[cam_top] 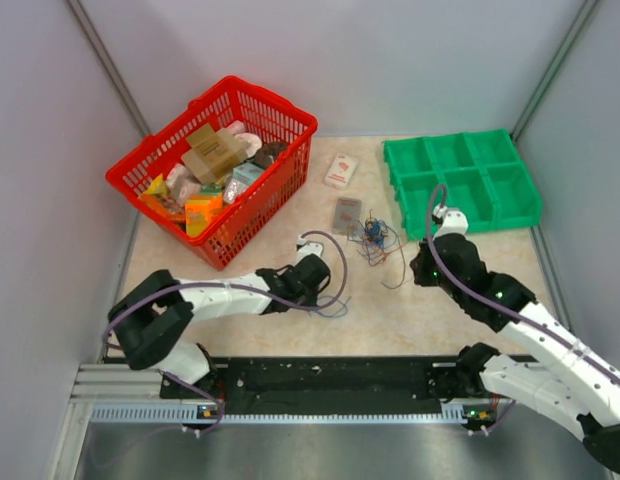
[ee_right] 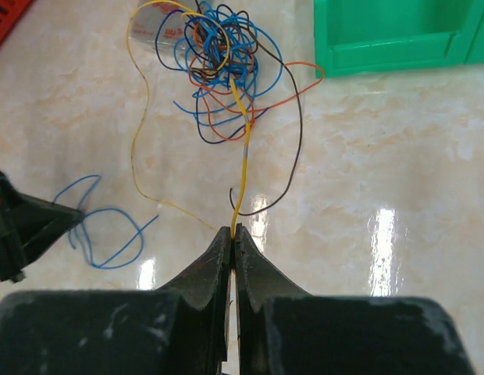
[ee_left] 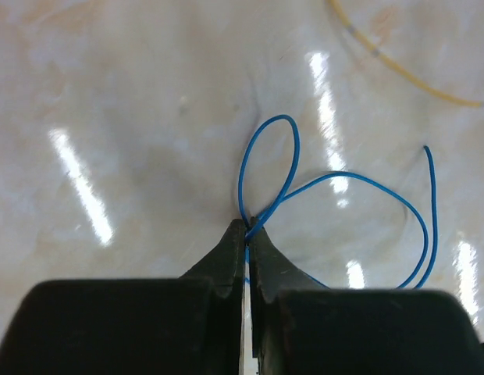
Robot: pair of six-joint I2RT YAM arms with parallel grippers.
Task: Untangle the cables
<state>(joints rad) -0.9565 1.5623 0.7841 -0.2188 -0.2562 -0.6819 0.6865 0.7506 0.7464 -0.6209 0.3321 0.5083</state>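
Out in the middle of the table (cam_top: 390, 320), just left of the green tray (ee_right: 382, 47), sits the tangle (ee_right: 218, 70): blue, orange, black and yellow strands all knotted into one clump.

The right gripper (ee_right: 233, 232) has its tips pressed together on a yellow wire (ee_right: 245, 156). That's the bit that matters here. From the pinch, the yellow wire runs pretty much straight ahead of the claw and dives into the clump, so its long axis lines up with the way the fingers point. A second yellow run curves off to the left and back up to the top of the clump. Best guess is that any pull has to go backward, along that line and away from the tray, to slide the strand out instead of cinching the knot tighter.

The left gripper (ee_left: 247, 233) is shut too, nipping a blue wire (ee_left: 359, 181) right where its small loop crosses itself. In the right wrist view that blue piece lies on the table off to the left, well apart from the clump, so it looks already freed.

So the right arm is the nearer one to the tangle, with the clump dead ahead of it. The left arm is off to the side with its own loose strand.
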